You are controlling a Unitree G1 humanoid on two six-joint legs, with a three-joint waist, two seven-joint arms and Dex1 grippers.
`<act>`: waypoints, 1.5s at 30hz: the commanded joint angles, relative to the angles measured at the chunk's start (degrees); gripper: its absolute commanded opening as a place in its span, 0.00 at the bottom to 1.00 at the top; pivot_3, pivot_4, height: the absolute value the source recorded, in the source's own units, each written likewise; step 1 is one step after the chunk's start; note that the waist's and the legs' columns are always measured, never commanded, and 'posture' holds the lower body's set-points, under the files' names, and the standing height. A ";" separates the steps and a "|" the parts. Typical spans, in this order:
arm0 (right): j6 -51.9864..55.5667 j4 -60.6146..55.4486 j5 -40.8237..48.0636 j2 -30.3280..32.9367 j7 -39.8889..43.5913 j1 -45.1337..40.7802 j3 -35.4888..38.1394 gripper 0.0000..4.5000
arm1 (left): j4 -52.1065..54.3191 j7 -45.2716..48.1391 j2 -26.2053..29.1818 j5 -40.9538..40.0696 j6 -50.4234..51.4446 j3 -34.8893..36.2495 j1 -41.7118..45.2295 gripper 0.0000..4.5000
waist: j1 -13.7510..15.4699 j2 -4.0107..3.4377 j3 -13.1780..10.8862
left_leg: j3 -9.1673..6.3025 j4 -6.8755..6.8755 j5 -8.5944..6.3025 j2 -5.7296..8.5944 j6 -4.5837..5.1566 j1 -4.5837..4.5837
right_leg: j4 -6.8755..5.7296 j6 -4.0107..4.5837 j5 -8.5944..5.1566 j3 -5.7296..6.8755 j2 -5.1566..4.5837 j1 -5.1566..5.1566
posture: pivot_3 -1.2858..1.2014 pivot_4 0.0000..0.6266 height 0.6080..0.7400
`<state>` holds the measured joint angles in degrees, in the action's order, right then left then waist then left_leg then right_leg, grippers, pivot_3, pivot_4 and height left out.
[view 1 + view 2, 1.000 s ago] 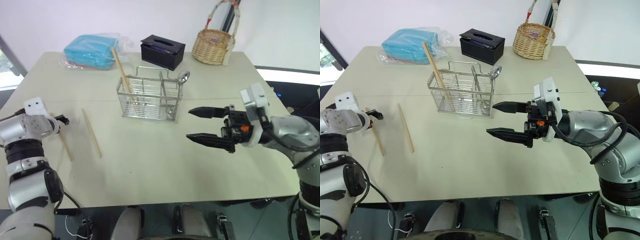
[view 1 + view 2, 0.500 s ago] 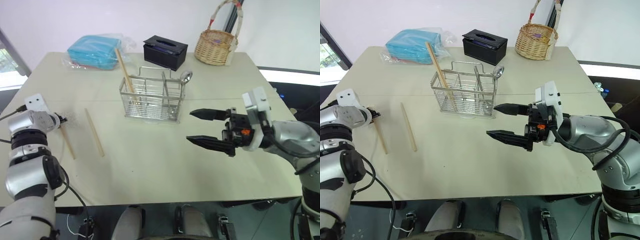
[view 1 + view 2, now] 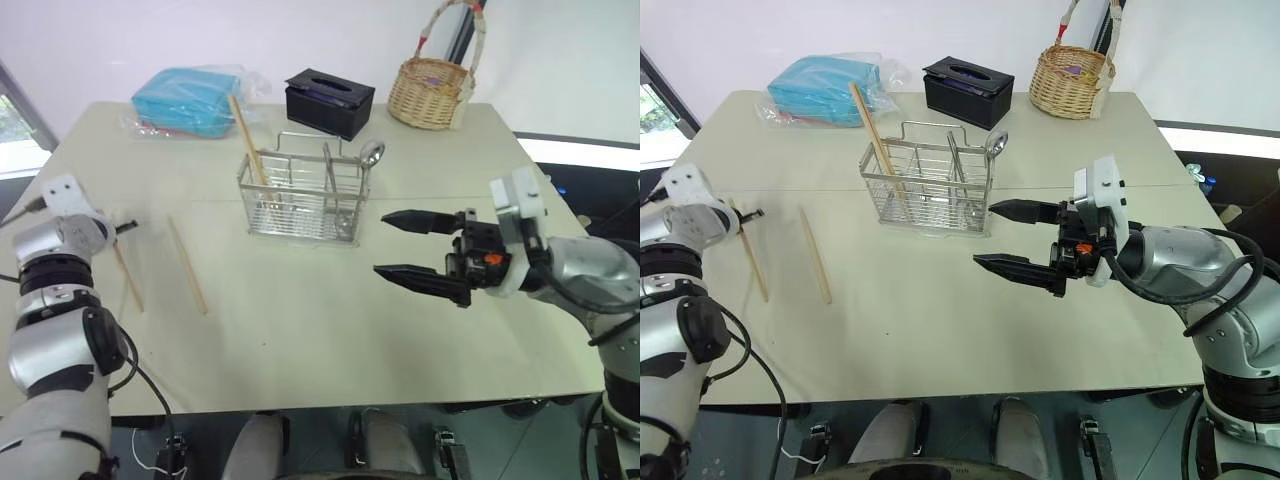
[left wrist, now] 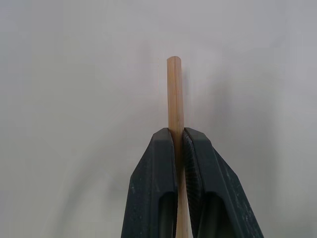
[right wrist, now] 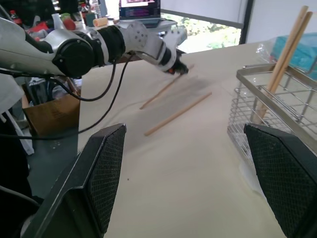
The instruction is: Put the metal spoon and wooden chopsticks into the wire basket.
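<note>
The wire basket [image 3: 300, 196] stands mid-table. The metal spoon [image 3: 371, 152] stands in its right end, bowl up, and two wooden chopsticks [image 3: 245, 130] lean out of its left compartment. My left gripper [image 4: 177, 131] is shut on the top end of another chopstick [image 4: 174, 89] near the table's left edge; that stick [image 3: 128, 278] slants down toward the table. One more chopstick [image 3: 187, 266] lies flat just right of it. My right gripper [image 3: 382, 243] hovers open, right of the basket, pointing left, with nothing between its fingers [image 5: 106, 168].
Along the far edge sit a blue package in clear plastic [image 3: 185, 100], a black tissue box [image 3: 328, 100] and a woven wicker basket with a tall handle [image 3: 430, 90]. Bare tabletop [image 3: 300, 330] stretches in front of the wire basket.
My left gripper has shut on the end of the leftmost chopstick and risen a little, tilting that stick up. The right gripper has stayed where it was.
</note>
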<state>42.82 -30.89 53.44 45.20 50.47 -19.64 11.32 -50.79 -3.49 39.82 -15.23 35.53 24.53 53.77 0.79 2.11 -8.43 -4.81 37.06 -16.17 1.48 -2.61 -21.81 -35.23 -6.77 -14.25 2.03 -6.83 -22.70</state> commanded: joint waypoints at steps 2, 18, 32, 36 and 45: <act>-1.32 0.40 -0.20 1.00 -1.44 -1.51 3.01 0.87 | 12.93 7.49 1.95 -4.52 -11.32 3.64 4.22 0.01 | -0.02 0.02 0.02 | 0.00 0.04 0.10 0.00 -0.03 -0.33 | 0.00 0.01 0.03 0.00 -0.02 -0.31 | 0.52 0.24 0.40; -0.98 -1.60 1.44 0.51 -7.23 -1.51 5.71 0.87 | 41.32 27.97 -14.10 -23.82 1.16 -6.01 10.90 0.01 | 0.80 -0.09 0.00 | 0.04 0.11 0.19 0.08 -0.04 -0.53 | 0.02 -0.06 0.12 0.15 0.07 -0.36 | 0.52 0.24 0.40; -0.01 -2.87 4.42 0.90 -11.45 -0.84 8.33 0.87 | 27.62 31.61 -17.46 -16.85 -12.12 -8.22 15.70 0.01 | 0.15 -0.14 -0.01 | 0.04 0.14 0.20 0.20 0.00 -0.51 | 0.02 -0.05 0.12 0.16 0.12 -0.29 | 0.52 0.24 0.40; 0.45 -3.27 5.69 1.07 -12.62 -0.95 8.34 0.87 | 21.09 32.98 -20.11 -13.97 -18.88 -9.24 16.72 0.01 | 0.06 -0.14 -0.01 | -0.03 0.21 0.20 0.26 0.02 -0.51 | 0.08 -0.06 0.12 0.23 0.07 -0.15 | 0.52 0.24 0.40; 1.38 -3.41 8.62 1.65 -15.62 -1.37 9.22 0.87 | 10.65 35.09 -23.68 -6.75 -32.77 -11.80 14.15 0.01 | -0.17 -0.16 -0.01 | 0.00 0.17 0.18 0.28 0.05 -0.49 | 0.07 -0.06 0.12 0.24 0.06 -0.18 | 0.52 0.24 0.40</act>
<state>44.60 -32.49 60.62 46.13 35.44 -20.25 18.60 -40.46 30.95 15.86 -22.97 5.31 12.83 67.77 0.62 1.95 -8.44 -4.81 37.22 -15.99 1.75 -2.56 -22.30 -35.16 -6.83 -14.13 2.27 -6.78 -22.88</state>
